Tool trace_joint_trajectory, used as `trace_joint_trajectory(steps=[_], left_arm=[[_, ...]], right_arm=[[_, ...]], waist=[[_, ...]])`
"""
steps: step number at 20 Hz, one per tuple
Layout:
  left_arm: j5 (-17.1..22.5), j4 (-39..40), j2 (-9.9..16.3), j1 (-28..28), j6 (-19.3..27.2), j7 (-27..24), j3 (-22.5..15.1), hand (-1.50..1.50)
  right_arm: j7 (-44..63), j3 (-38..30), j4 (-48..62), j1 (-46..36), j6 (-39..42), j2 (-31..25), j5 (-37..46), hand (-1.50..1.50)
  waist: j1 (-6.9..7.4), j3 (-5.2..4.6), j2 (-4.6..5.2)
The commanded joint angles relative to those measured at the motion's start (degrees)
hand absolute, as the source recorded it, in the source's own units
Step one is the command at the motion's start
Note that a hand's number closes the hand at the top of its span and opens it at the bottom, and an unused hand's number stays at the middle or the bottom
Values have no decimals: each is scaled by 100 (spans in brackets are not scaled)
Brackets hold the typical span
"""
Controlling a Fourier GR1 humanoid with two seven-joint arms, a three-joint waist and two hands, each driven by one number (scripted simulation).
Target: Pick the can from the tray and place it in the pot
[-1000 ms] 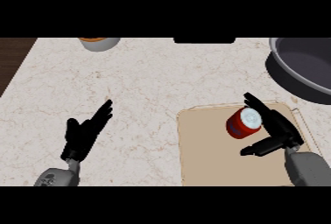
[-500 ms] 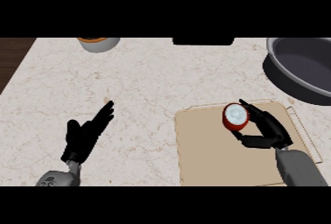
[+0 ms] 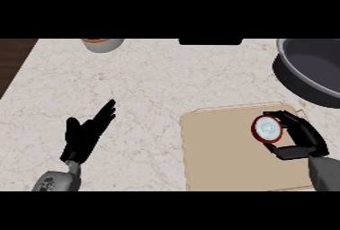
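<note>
Speckled pale stone is the surface (image 3: 159, 81) you see across the frame. At lower left your left hand (image 3: 85, 134) rests with fingers straight, holding nothing. A small bowl (image 3: 102, 43) sits at the upper edge. At right, over the tan tray (image 3: 219, 152), your right hand (image 3: 300, 139) curls around the red can (image 3: 267, 129). The dark pot (image 3: 312, 72) sits upper right.

Can (image 3: 267, 129) in curled right hand (image 3: 302, 139): red wall, pale smooth metallic end. Tray (image 3: 225, 157) under it: matt beige. Pot (image 3: 312, 72) beyond hand: dark grey, dull sheen. Counter (image 3: 166, 76): speckled stone look. Left hand (image 3: 85, 134): matt black.
</note>
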Motion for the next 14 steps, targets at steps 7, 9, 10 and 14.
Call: trace_joint_trajectory(steps=[7,9,10,14], left_arm=[[-29,-92,-49,86,62,-148,2,0],[-24,14,-20,101,5,-185,7,0],[29,-76,-70,61,-26,-103,-35,0],[-75,7,-140,160,35,-171,-124,0]], right_arm=[[-868,-1105,844,92,1297,-2735,-443,150],[-959,-1217,1032,70,1501,-2842,-612,150],[-989,-1264,1084,58,1452,-2963,-617,150],[-1295,-1276,1173,103,1353,-3380,-494,150]], waist=[[6,139,164],[47,141,193],[73,148,176],[116,135,165]])
